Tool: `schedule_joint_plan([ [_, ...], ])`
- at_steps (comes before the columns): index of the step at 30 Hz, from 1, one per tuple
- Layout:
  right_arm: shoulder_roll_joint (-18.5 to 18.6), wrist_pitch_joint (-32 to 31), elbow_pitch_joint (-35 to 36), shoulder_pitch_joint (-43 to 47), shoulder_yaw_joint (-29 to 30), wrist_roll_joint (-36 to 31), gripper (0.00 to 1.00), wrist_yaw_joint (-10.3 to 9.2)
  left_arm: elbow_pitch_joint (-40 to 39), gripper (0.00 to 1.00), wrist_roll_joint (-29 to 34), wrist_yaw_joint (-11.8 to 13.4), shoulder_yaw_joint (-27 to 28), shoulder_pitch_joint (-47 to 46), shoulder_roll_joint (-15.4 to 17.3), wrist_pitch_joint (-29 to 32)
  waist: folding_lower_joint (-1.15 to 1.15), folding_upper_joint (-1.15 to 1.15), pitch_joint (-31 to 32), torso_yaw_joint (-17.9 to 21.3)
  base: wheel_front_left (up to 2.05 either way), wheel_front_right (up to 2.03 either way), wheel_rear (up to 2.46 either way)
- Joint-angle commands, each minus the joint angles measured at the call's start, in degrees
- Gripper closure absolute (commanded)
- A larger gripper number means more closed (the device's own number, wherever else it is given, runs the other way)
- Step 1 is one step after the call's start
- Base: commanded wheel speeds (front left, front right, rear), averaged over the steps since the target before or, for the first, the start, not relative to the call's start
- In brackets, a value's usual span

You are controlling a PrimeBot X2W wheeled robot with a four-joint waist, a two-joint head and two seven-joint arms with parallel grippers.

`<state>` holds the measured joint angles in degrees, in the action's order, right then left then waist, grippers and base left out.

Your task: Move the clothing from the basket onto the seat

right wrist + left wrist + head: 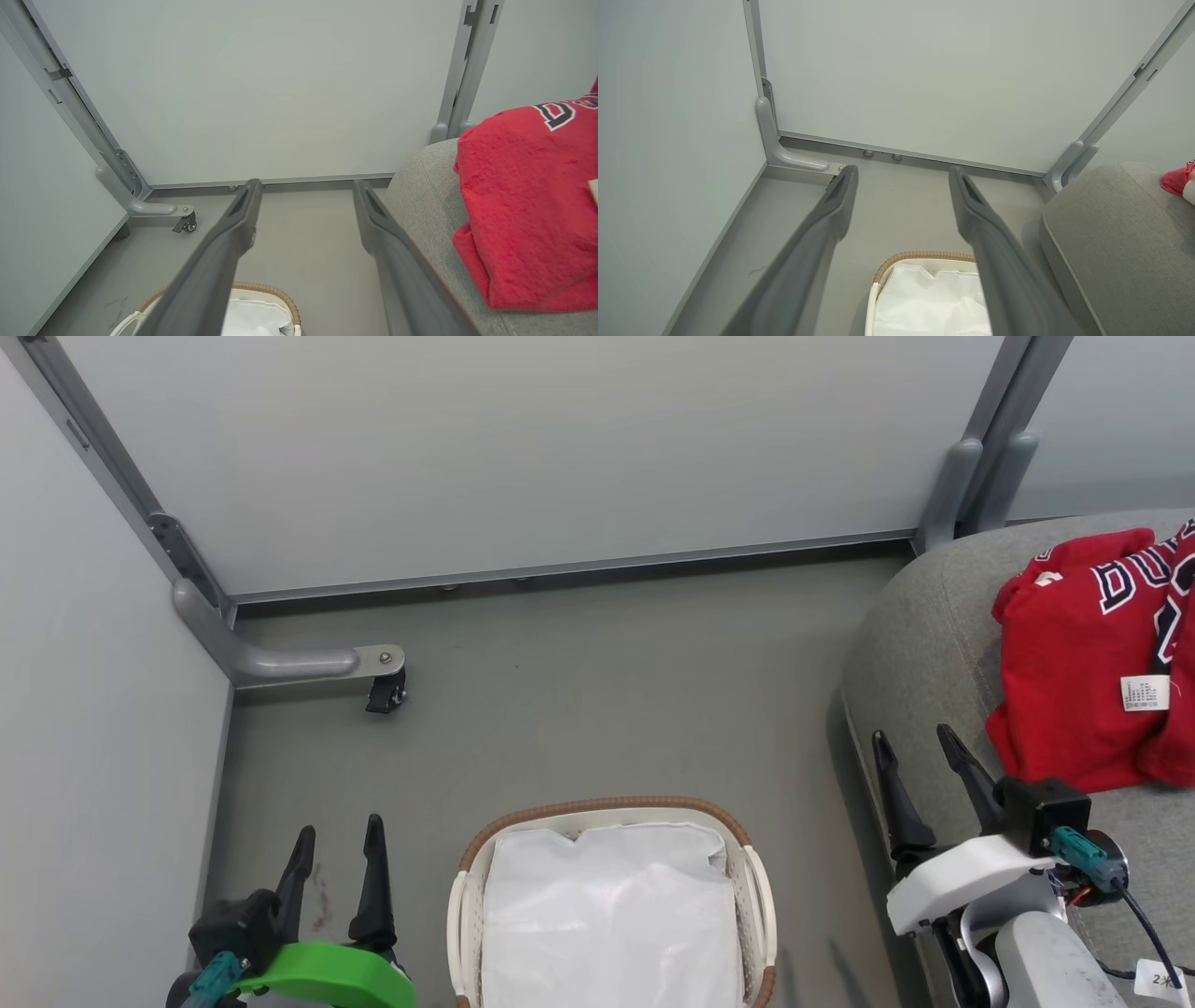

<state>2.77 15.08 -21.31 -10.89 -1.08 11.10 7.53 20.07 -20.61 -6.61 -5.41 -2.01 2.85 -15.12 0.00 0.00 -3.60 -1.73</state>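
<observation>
1. Clothing [1083, 644]: I see it heaped on the seat [924, 644], apart from the basket [607, 805].
2. Left gripper [341, 826]: fingers spread, beside basket.
3. Right gripper [910, 733]: fingers spread, at seat's edge.

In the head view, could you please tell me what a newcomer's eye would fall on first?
The bright red clothing stands out at once, lying in a heap on the grey seat at the right. Next comes the basket on the floor at the bottom middle, with a plain white liner inside. The left gripper and right gripper flank it, both open and empty.
</observation>
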Motion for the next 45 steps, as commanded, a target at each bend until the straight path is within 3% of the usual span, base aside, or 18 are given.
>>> schedule_joint_plan([
  [1, 0.24, 0.14, 0.13, 0.84, -0.16, -0.16, 0.00, -0.08, 0.12, 0.00, 0.21, 0.07, 0.07, -0.06, 0.09, -0.04, 0.00, 0.00, 0.00, -0.04, 0.00, 0.00, 0.00],
  [13, 0.24, 0.14, -0.25, 1.02, -0.49, 0.49, 0.00, -0.08, 0.73, 0.00, 0.20, -0.16, -0.29, -0.89, 0.08, -0.04, 0.00, 0.00, 0.27, -0.50, 0.00, 0.00, 0.00],
  [14, -0.01, 0.00, -0.16, 0.48, -0.49, 0.34, 1.00, 0.00, 0.68, 1.00, 0.04, -0.01, -0.31, -0.12, 0.00, 0.01, 0.00, 0.00, 0.28, -0.51, 0.00, 0.00, 0.00],
  [18, -0.44, -0.18, -2.12, 1.58, -0.49, 0.38, 1.00, 0.00, 2.60, 1.00, -0.02, -0.01, -0.42, 0.30, -0.13, 0.02, 0.00, 0.00, 0.29, -0.53, 0.00, 0.00, 0.00],
  [26, -0.35, -3.21, -0.99, 1.80, 0.78, 11.22, 1.00, -0.01, 1.46, 1.00, -9.70, -0.13, 1.21, -0.37, -0.07, 2.88, 0.00, 0.00, 0.54, -0.35, 0.00, 0.00, 0.00],
  [45, -0.20, -7.72, 1.32, 2.61, 2.41, 28.80, 1.00, -0.02, -0.51, 1.00, -25.31, -0.34, 3.88, -1.53, 0.02, 7.56, 0.00, 0.00, 1.01, -0.01, 0.00, 0.00, 0.00],
])
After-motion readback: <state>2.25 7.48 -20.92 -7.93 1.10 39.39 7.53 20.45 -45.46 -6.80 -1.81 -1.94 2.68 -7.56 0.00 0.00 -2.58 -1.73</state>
